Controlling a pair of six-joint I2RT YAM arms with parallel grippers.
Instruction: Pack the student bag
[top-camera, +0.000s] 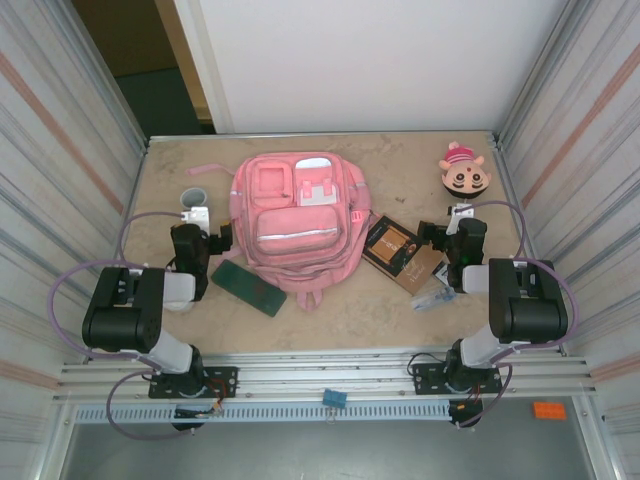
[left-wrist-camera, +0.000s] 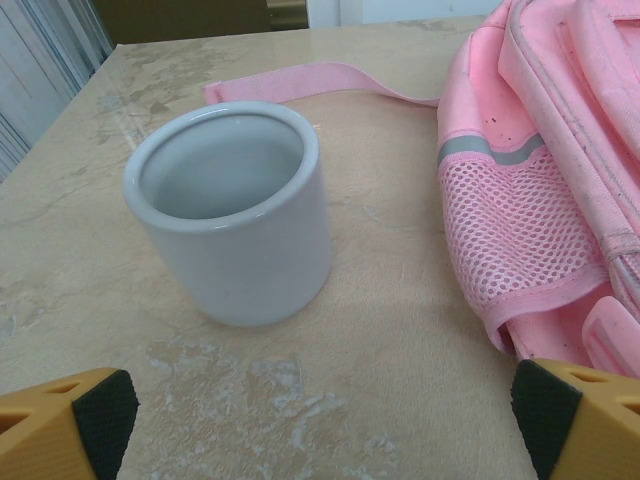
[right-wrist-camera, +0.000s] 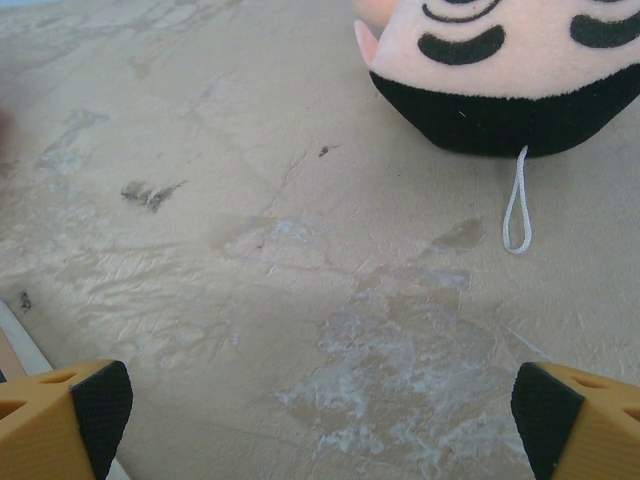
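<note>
Where the two arms are bolted at its near edge, the bench (top-camera: 385, 325) is a beige slab with a marbled, scuffed face.

- Room: ribbed metal walls (top-camera: 60, 150) left and right; white panel (top-camera: 370, 60) behind; dark doorway (top-camera: 150, 70) at the far left corner.
- Bag (top-camera: 297, 225): pink, lying flat at the middle of the bench, front pockets up, pale stripe across. From the left wrist its side (left-wrist-camera: 560, 120) fills the right edge, with a mesh pocket (left-wrist-camera: 510, 240) and a strap (left-wrist-camera: 300, 80) trailing on the bench behind the cup.
- Cup (top-camera: 193, 197): white, upright, left of the bag, apart from it.
- Green case (top-camera: 248, 287): flat, at the bag's near left corner.
- Brown pack (top-camera: 400, 252): flat, just right of the bag; small clear packet (top-camera: 432, 298) near it.
- Plush (top-camera: 463, 172): far right corner; white loop (right-wrist-camera: 517, 205) on the bench beneath it.
- Left end effector (top-camera: 197, 214): jaws wide apart, black pads (left-wrist-camera: 100, 415) at the frame corners, nothing held, cup (left-wrist-camera: 232, 210) ahead and untouched.
- Right end effector (right-wrist-camera: 322, 415): jaws wide apart, pads (right-wrist-camera: 95, 410) over bare bench, nothing held, plush (right-wrist-camera: 500, 60) ahead and clear of it.
</note>
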